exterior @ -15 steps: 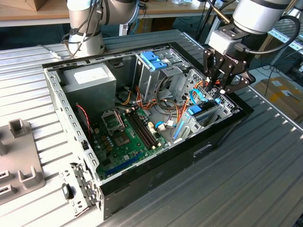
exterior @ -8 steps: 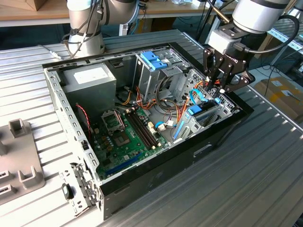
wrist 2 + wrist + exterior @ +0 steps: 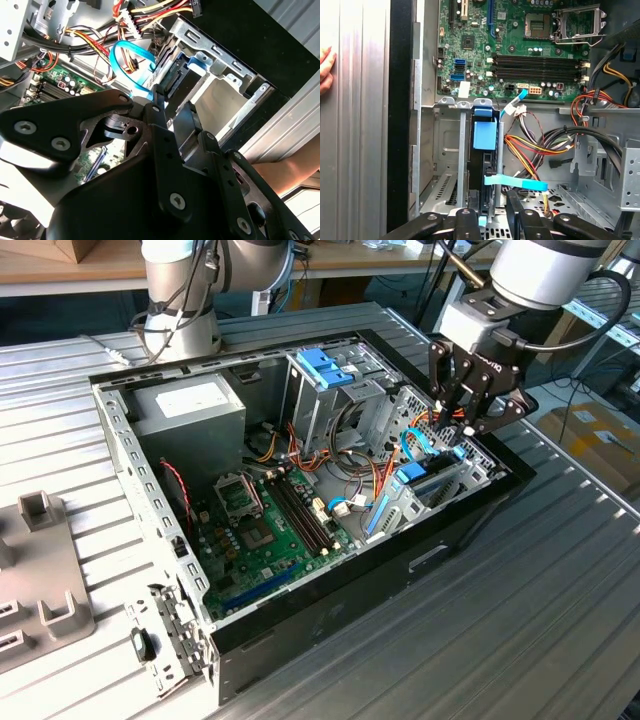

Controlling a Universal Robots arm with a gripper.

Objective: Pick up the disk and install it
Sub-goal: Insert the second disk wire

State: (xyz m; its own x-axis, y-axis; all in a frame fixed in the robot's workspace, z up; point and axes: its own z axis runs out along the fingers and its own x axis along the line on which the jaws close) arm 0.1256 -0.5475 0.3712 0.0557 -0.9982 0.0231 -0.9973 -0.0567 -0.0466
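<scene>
On the ribbed grey counter [image 3: 520,640] lay an open black computer case [image 3: 330,620], its green motherboard [image 3: 260,530] facing up. Toward the exterior view's right, the disk [image 3: 485,135] stood on edge in a slot of the grey drive cage [image 3: 445,150], its light-blue carrier showing, and the tool [image 3: 455,428] hung right over that slot; whether it was clenched on the disk or released could not be told. Farther back a blue latch [image 3: 325,365] topped another cage, before the arm's base [image 3: 180,300].
</scene>
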